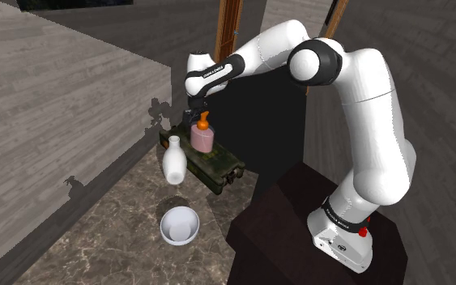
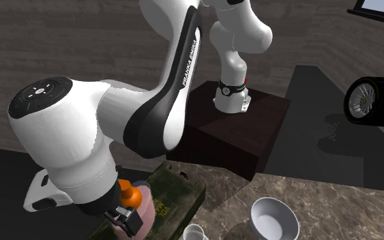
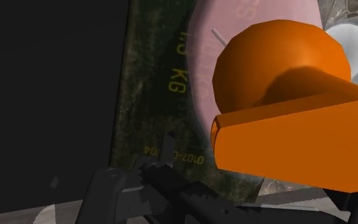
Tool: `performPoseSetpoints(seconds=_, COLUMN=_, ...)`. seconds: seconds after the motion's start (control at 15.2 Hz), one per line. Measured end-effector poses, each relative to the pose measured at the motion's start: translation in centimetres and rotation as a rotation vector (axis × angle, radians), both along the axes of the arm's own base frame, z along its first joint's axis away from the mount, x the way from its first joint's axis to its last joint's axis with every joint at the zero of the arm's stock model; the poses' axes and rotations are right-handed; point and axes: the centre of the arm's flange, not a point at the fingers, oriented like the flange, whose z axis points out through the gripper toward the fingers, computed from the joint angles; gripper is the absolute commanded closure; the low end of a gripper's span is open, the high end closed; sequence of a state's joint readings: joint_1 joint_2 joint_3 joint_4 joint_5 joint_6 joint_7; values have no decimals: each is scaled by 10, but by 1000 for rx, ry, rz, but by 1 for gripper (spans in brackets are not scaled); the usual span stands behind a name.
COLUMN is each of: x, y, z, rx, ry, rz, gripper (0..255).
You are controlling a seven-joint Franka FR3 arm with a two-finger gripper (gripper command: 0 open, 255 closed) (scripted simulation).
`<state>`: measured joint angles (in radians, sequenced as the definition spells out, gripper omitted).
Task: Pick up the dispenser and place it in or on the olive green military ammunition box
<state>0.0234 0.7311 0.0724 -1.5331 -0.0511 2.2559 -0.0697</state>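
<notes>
Pink dispenser with orange pump [image 1: 202, 139] stands on the olive-green ammunition box [image 1: 220, 168] mid-frame, likely light and slick, best taken across its body; whether the black gripper [image 1: 197, 112] clasps it I cannot tell.

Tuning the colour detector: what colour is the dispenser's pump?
Orange. The pump shows best in the wrist view.

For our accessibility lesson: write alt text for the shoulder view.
A white robot arm hangs its black gripper over a pink dispenser with an orange pump, standing on an olive green box. A white vase and a white bowl sit nearby.
</notes>
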Motion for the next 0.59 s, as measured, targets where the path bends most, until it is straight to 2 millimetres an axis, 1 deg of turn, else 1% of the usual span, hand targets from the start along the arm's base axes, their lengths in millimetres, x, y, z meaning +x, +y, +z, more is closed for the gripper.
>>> performPoseSetpoints(seconds=0.13, x=0, y=-1, z=21, rx=0, ry=-1, rz=0, gripper=0)
performPoseSetpoints(seconds=0.26, x=0, y=0, z=32, rx=0, ry=-1, rz=0, gripper=0)
performPoseSetpoints(seconds=0.59, x=1, y=0, z=35, rx=0, ry=0, rz=0, gripper=0)
